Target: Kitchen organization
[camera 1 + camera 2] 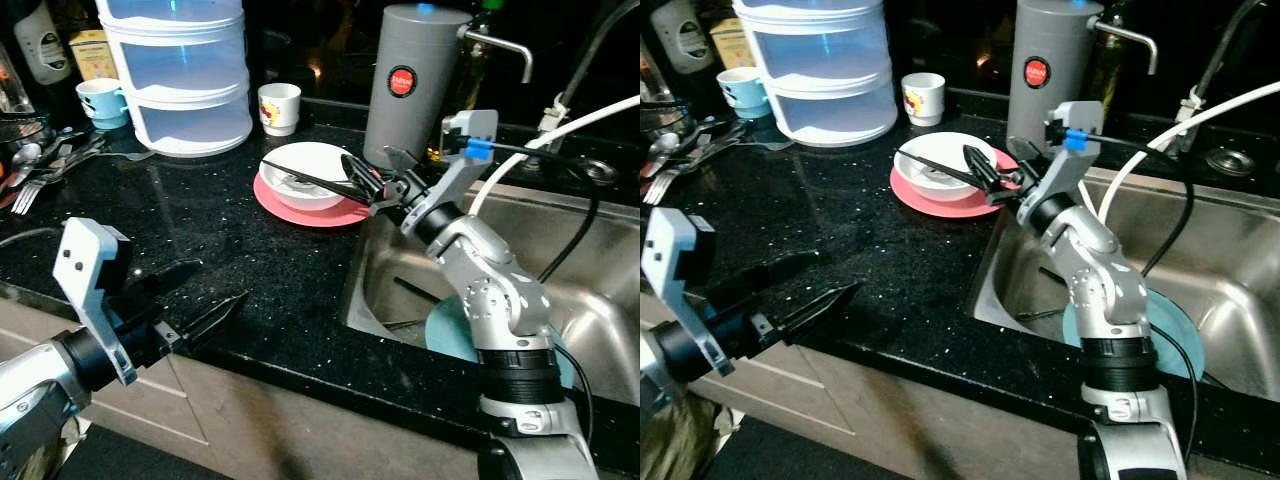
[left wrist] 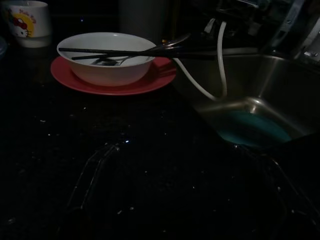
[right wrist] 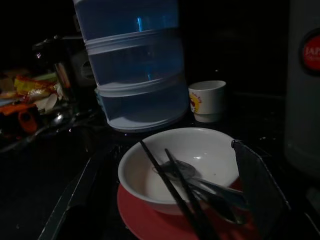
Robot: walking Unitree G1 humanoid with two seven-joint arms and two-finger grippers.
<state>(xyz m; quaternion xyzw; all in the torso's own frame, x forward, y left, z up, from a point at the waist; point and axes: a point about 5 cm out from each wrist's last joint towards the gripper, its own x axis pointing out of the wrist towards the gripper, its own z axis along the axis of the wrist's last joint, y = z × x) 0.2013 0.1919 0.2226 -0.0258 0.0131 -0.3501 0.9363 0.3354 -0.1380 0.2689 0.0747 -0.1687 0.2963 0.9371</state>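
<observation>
The right claw (image 1: 365, 185) is held over the near right rim of a white bowl (image 1: 305, 175), its two black fingers spread apart with nothing clamped between them; the handle ends of a pair of black chopsticks (image 1: 305, 178) and a metal spoon (image 3: 200, 182) are seen lying between and just below the fingers. The chopsticks are laid across the bowl, and the spoon's head is rested inside it. The bowl is set on a red plate (image 1: 285, 205), which lies on the black counter (image 1: 250, 270) just left of the steel sink (image 1: 600, 300). A teal plate (image 1: 450, 335) is seen in the sink basin, partly hidden by the right arm.

The left claw (image 1: 205, 295) is held low over the near left edge of the counter, well apart from the bowl, its fingers parted and empty.

Beyond the bowl, a small white cup (image 1: 279, 107) with a printed picture is stood beside a stack of clear tiered containers (image 1: 180, 75). A grey cylindrical dispenser (image 1: 412, 85) is placed at the far side, right of the cup. Loose cutlery (image 1: 45, 165) is scattered at the far left, near a light blue cup (image 1: 103, 102).
</observation>
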